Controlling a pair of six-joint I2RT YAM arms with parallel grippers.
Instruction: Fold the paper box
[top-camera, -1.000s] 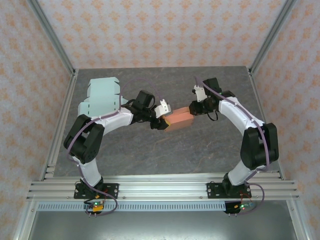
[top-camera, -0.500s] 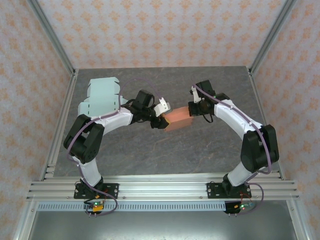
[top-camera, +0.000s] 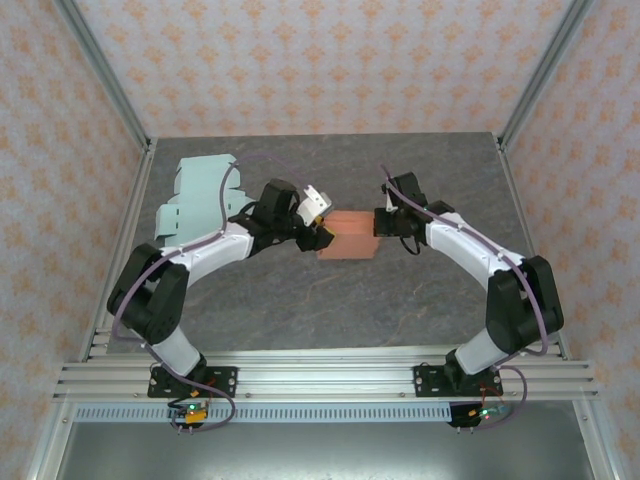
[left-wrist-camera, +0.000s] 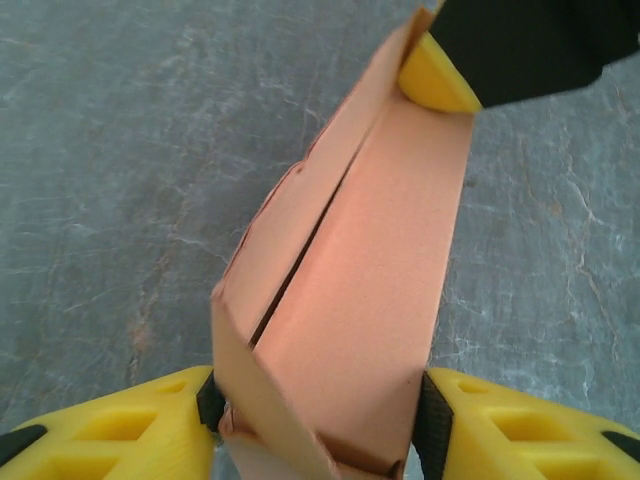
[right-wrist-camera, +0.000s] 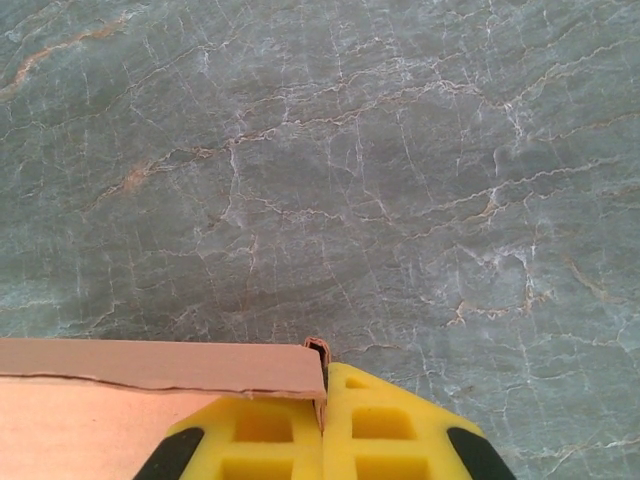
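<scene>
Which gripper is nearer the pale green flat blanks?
Left. The left gripper holds the orange paper box at its left end, right of the pale green blanks; the right gripper pinches its far right end.

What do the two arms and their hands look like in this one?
The left arm and right arm have white shells with black joints, a purple cable along each. The left hand and right hand are dark with white parts; their fingers are yellow pads edged in black.
</scene>
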